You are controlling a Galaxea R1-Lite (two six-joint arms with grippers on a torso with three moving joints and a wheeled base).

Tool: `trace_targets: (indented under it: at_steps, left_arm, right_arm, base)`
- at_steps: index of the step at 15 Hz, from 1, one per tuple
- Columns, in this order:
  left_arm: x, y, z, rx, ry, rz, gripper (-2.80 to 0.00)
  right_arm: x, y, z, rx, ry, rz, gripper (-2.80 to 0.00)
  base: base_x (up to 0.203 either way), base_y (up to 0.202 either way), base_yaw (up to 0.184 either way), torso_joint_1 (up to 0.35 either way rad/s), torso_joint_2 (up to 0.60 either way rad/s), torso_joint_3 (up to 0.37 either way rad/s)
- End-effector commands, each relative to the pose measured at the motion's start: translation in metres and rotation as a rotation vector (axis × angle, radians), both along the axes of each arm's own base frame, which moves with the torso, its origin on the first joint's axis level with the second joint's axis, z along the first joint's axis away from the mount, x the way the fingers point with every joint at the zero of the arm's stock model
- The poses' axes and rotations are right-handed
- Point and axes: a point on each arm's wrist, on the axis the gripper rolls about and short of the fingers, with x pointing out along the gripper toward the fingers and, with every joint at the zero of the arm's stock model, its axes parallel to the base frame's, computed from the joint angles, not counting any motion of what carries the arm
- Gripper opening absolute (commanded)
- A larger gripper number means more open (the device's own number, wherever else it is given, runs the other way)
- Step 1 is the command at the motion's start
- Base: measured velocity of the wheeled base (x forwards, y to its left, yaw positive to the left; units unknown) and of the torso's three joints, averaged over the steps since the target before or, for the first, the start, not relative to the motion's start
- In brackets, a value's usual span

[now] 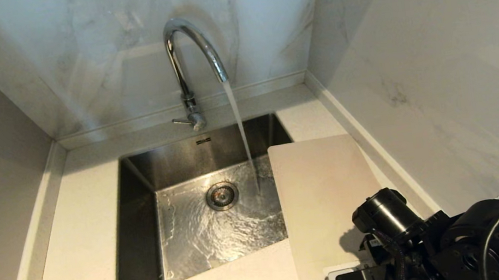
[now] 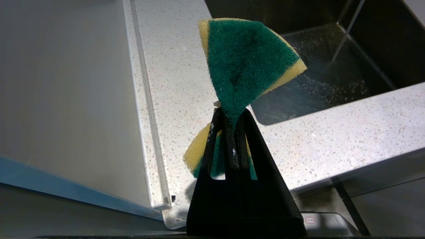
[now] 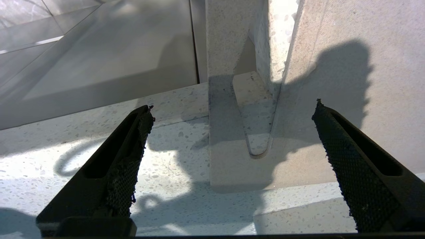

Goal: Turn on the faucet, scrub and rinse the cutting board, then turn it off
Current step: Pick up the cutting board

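Faucet (image 1: 194,53) running, upper centre. Board (image 1: 325,201) flat on surface, centre right, left edge overhanging sink (image 1: 140,225). Right claw (image 3: 232,159) spread wide at slot end, lower right. Judgement: straddle near edge, clench firmly, lift level. Left claw (image 2: 229,132) clenched on sponge (image 2: 245,63).

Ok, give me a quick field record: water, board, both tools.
faucet: running into the sink
cutting board: on the counter right of the sink, left edge overhanging the basin, out of the stream
right tool: open, at the board's slot-handle end
left tool: shut on sponge, over the counter beside the sink
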Motion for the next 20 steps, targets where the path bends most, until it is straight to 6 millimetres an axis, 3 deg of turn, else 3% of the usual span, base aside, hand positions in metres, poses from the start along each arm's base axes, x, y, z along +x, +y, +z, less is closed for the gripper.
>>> trace_targets:
  at_steps: [1, 8, 20]
  left_arm:
    - [0.000, 0.000, 0.000, 0.001, -0.001, 0.000, -2.80]
    - [0.000, 0.000, 0.000, -0.001, -0.001, 0.000, -2.80]
    - [0.000, 0.000, 0.000, 0.001, -0.001, 0.001, -2.80]
  right_arm:
    - [-0.003, -0.002, 0.001, -0.004, -0.001, 0.006, 0.00]
    - [-0.007, -0.003, 0.007, 0.008, -0.025, 0.007, 0.00]
    - [-0.015, 0.002, -0.003, -0.001, 0.013, 0.041, 0.00]
  base:
    - [0.000, 0.000, 0.000, 0.000, 0.00, 0.000]
    - [0.000, 0.000, 0.000, 0.000, 0.00, 0.000]
    - [0.000, 0.000, 0.000, 0.000, 0.00, 0.000]
